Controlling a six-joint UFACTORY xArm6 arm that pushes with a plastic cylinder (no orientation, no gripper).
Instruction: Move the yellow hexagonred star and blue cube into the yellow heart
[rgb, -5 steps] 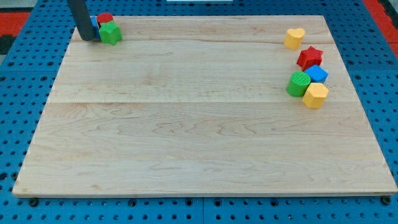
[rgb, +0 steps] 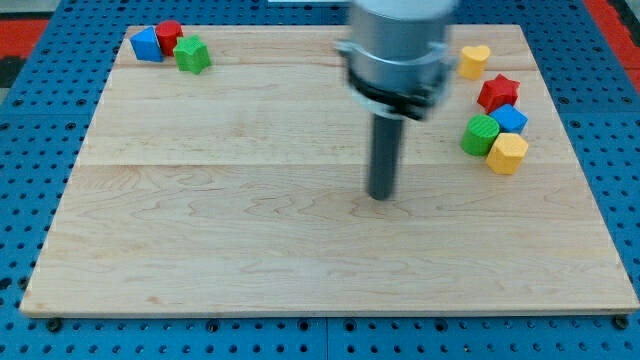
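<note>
Desk (rgb: 250, 260): pale wooden board on a blue pegboard surround (rgb: 40, 200); the view's bottom half of the board carries nothing but grain. My tip (rgb: 380, 196) stands near mid-board, a little toward the view's right, touching no block; dark rod rises from it into a blurred grey housing (rgb: 398, 50) at the view's top. No pincer on this arm, so no wide or narrow state to record; the rod holds nothing. Right-hand cluster, well apart from the tip: yellow hexagon (rgb: 507, 153) nearest the view's bottom, green cylinder (rgb: 480, 134) just beside it on the view's left, blue cube (rgb: 509, 119) above the hexagon and touching or nearly touching both. Red star (rgb: 498, 93) sits directly above the cube, close against it. Yellow heart (rgb: 473, 61) lies farther toward the view's top, a small gap from the star, slightly to its left. Open board between the tip and this cluster; the green cylinder is the nearest block on the tip's side. Far top-left corner: blue block (rgb: 147, 44), red block (rgb: 169, 36) and green block (rgb: 192, 55) bunched together, shapes uncertain. No legible writing or labels anywhere.
</note>
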